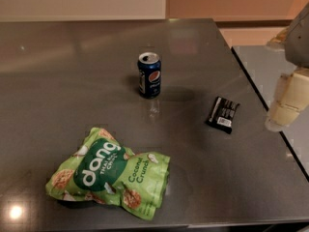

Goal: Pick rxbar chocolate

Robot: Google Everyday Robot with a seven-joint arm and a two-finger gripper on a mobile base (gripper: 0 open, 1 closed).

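The rxbar chocolate [222,114] is a small flat black wrapper with white text and a white barcode patch. It lies flat on the dark grey table [72,71], at the right side. My gripper [285,105] hangs at the right edge of the view, cream-coloured, to the right of the bar and apart from it, above the table's right edge. It holds nothing that I can see.
A blue Pepsi can [149,75] stands upright in the table's middle, left of the bar. A large green snack bag [108,174] lies at the front left. A second grey surface [260,66] lies beyond the table's right edge.
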